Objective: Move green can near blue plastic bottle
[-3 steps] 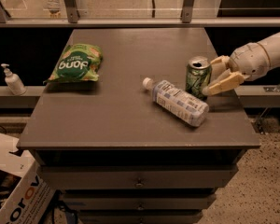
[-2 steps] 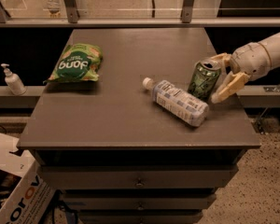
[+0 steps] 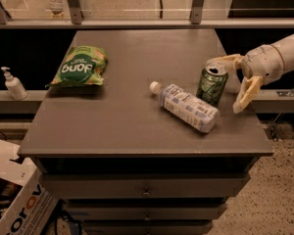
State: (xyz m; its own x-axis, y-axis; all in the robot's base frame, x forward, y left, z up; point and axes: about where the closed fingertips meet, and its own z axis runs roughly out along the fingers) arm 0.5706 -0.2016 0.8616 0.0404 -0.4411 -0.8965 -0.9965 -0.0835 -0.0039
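Note:
The green can (image 3: 211,85) stands on the dark table (image 3: 117,126) at the right, leaning slightly, its base close to the blue plastic bottle (image 3: 187,106). The bottle lies on its side with its white cap pointing to the upper left. My gripper (image 3: 224,86) comes in from the right and is open. Its far finger (image 3: 226,60) reaches behind the can's top. Its near finger (image 3: 246,95) hangs to the right of the can, apart from it.
A puffed-up green snack bag (image 3: 80,66) lies at the table's back left. A small white pump bottle (image 3: 12,83) stands on a ledge left of the table. A cardboard box (image 3: 19,199) sits on the floor at the lower left. Drawers (image 3: 146,192) run below the table's front edge.
The can was tilted between the fingers and now rests beside the bottle. The fingers have spread, and the near finger has swung out to the right, away from the can.

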